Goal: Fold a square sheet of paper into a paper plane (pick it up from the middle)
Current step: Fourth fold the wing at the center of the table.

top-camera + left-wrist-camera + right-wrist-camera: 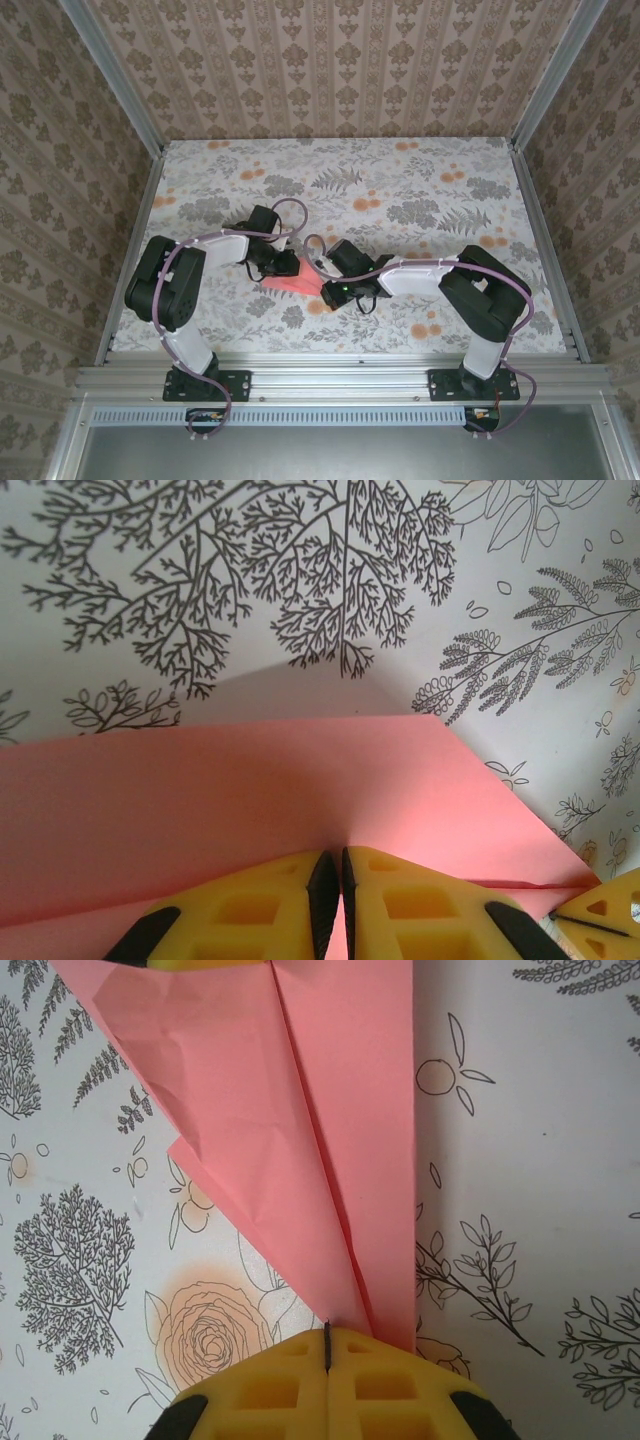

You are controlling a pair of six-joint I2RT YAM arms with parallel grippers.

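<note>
One tight pinch on creased coral paper plane point(293, 279), pointed triangle, toward table point(420, 180) near edge: right gripper point(328, 1360) tip, left gripper part open at wide end; arms bent inward.

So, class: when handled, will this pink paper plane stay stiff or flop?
Likely very light: the paper plane looks thin. Its long creases should stiffen it lengthwise; the wrinkled flap may sag. Pinched by the right gripper, it could tear if pulled.
</note>
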